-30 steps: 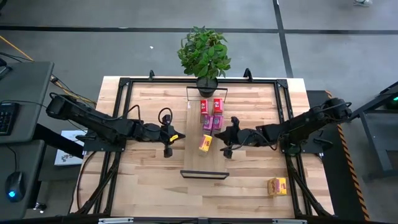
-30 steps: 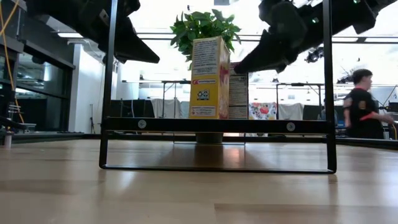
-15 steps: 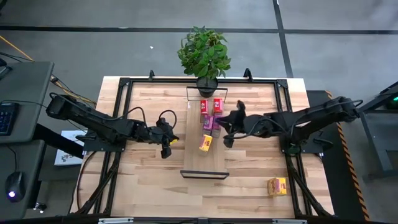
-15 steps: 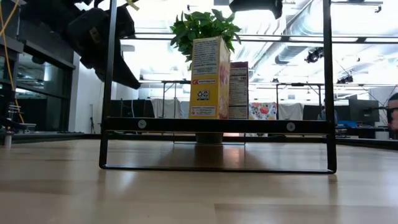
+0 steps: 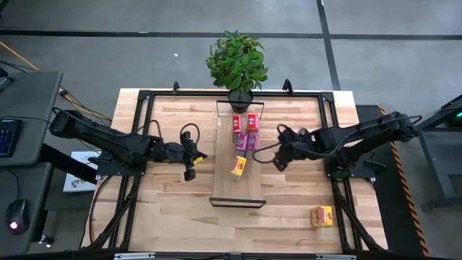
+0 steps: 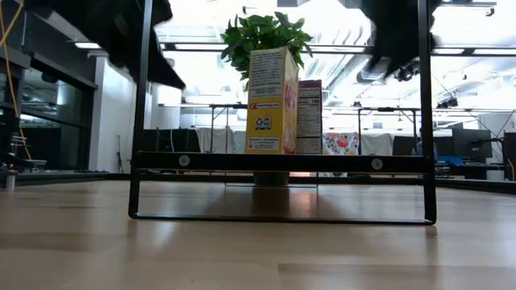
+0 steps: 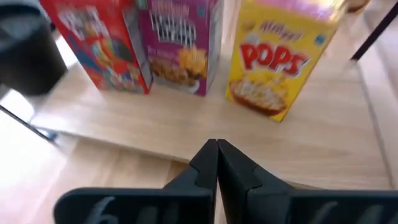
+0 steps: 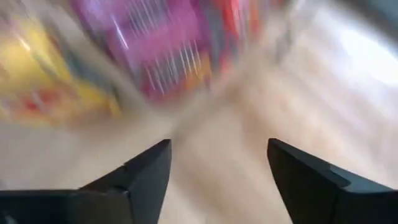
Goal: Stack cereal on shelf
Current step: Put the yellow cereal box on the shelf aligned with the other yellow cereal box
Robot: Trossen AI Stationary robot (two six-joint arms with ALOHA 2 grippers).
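The shelf (image 5: 238,189) is a narrow wood plank running from the far side to the near side along the table's middle. Several cereal boxes stand upright on it: two red (image 5: 244,120), two pink (image 5: 245,140) and one yellow (image 5: 239,166). Another yellow box (image 5: 321,215) lies on the table at the near right. My left gripper (image 5: 189,165) hovers shut to the left of the shelf, and its wrist view shows the red (image 7: 99,43), pink (image 7: 180,43) and yellow (image 7: 280,59) boxes. My right gripper (image 5: 278,156) is open above the table, right of the shelf, holding nothing (image 8: 217,165).
A potted plant (image 5: 237,61) stands at the shelf's far end. A black metal frame (image 5: 144,97) runs around the tabletop. In the low view the shelf's black end frame (image 6: 282,163) stands in front of the yellow box (image 6: 270,101). Bare wood lies at the near left.
My right gripper has risen and drawn back from the shelf toward the table's right edge, rolling its wrist as it went. The boxes on the shelf have stayed where they were.
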